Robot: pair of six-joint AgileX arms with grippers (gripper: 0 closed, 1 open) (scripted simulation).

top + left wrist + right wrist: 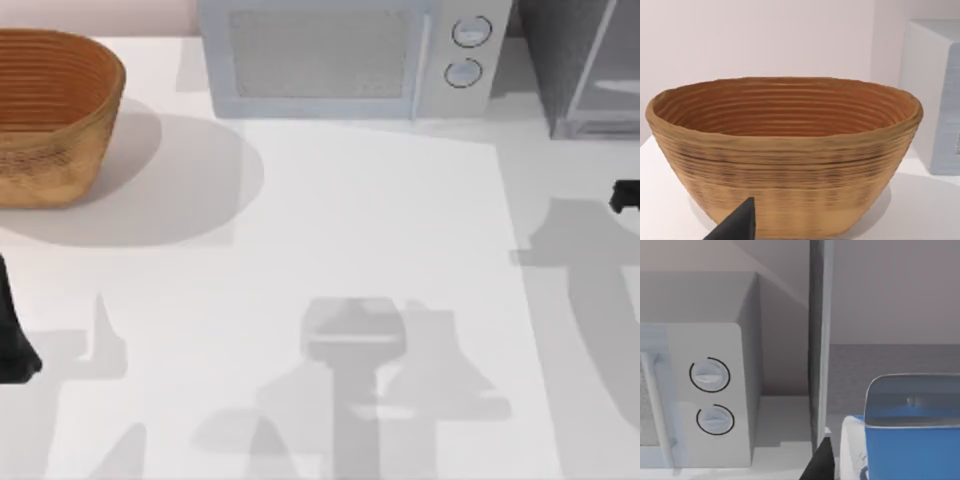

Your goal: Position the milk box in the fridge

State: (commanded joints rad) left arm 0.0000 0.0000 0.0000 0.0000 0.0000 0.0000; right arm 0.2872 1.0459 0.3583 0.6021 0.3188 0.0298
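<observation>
While the right gripper (625, 196), near the table's right edge, grips the small blue-and-white milk box (905, 440), I'd keep it level and clear of the tall dark-grey fridge's (580, 65) open door edge. Left gripper (15, 345) is parked; grasp unclear.

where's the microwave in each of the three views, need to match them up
Top view: the microwave stands at the table's far edge, between the basket on the left and the fridge on the right.
Left wrist view: its pale side wall rises beyond the basket.
Right wrist view: its knob end sits next to the fridge's open door edge.
Shared landmark in the top and right wrist views: the two round knobs.
</observation>
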